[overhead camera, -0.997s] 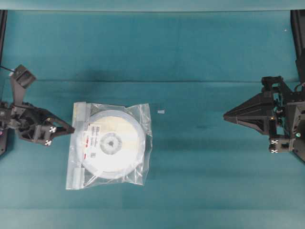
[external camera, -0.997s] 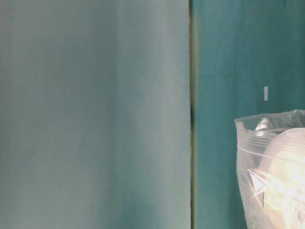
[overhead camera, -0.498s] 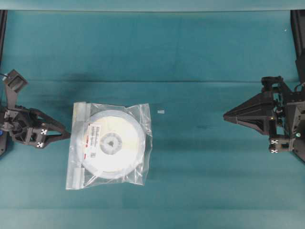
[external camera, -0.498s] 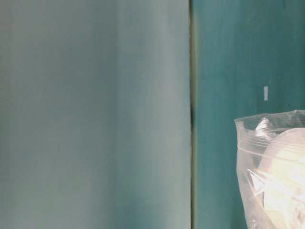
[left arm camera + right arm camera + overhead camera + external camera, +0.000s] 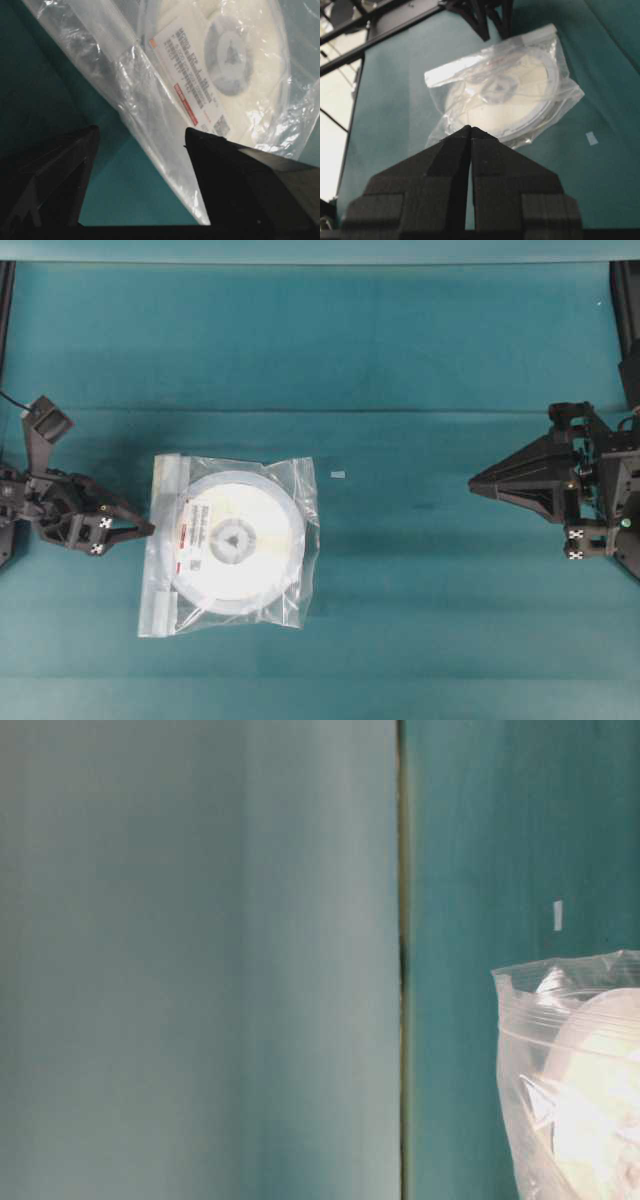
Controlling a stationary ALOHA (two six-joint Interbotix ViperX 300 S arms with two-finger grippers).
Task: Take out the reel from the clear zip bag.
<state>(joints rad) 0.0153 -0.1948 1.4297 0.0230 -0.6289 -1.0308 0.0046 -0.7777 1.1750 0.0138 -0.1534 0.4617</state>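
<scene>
The clear zip bag (image 5: pixel 290 490) lies flat on the teal table, left of centre, its zip strip along the left edge. Inside it is the white reel (image 5: pixel 255 575) with a grey hub and a red-marked label. My left gripper (image 5: pixel 143 528) is open at the bag's left edge. In the left wrist view, my left gripper (image 5: pixel 140 132) has one finger (image 5: pixel 220 165) over the bag's (image 5: pixel 125 80) rim and the other over bare table; nothing is gripped. My right gripper (image 5: pixel 474 483) is shut and empty, far to the right of the bag. Its tip (image 5: pixel 470 128) points at the bag (image 5: pixel 560 60).
A small white scrap (image 5: pixel 338 475) lies on the table just right of the bag's upper corner. Black frame posts stand at the table's left and right edges. In the table-level view the bag's corner (image 5: pixel 520 1020) shows at lower right beside a pale wall.
My left gripper has opened wide. It drew back a little to the left and down from the bag's edge, then came in again. The bag, reel and right arm have not moved.
</scene>
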